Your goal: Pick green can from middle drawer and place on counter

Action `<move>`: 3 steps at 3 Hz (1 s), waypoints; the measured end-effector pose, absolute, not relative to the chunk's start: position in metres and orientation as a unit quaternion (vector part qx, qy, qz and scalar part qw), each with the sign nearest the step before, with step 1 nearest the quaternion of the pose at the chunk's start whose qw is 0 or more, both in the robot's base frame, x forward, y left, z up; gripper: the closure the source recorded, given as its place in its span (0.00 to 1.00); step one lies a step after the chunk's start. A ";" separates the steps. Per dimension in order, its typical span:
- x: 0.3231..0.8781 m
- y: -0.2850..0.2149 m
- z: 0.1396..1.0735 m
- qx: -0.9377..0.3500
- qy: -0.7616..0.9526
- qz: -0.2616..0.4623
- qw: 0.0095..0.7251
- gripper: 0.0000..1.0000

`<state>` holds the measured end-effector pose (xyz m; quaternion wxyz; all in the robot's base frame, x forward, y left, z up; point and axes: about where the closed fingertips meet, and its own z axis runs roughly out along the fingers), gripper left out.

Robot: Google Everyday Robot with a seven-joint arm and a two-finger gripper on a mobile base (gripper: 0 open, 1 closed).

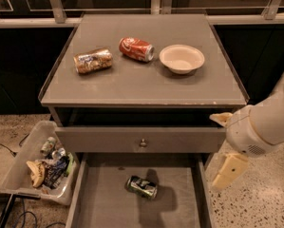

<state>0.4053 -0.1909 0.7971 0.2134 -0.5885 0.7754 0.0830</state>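
Note:
The green can (141, 186) lies on its side on the floor of the open middle drawer (106, 205), near the middle. The counter (141, 82) is the grey cabinet top above it. My gripper (225, 145) hangs at the right of the cabinet, beside the drawer's right wall, above and right of the can and apart from it. Its cream fingers (229, 171) stand wide apart, open and empty. One fingertip shows by the counter's front right corner.
On the counter lie a gold-brown can (93, 61) and a red cola can (137, 49), with a white bowl (182, 58) to their right. The upper drawer front with a knob (142, 141) sits above the open drawer. A bin of trash (42, 165) stands at the left on the floor.

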 end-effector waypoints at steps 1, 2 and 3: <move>0.406 -0.153 0.740 -0.601 0.757 0.125 0.223 0.00; 0.404 -0.137 0.687 -0.590 0.755 0.143 0.249 0.00; 0.406 -0.133 0.640 -0.568 0.768 0.133 0.264 0.00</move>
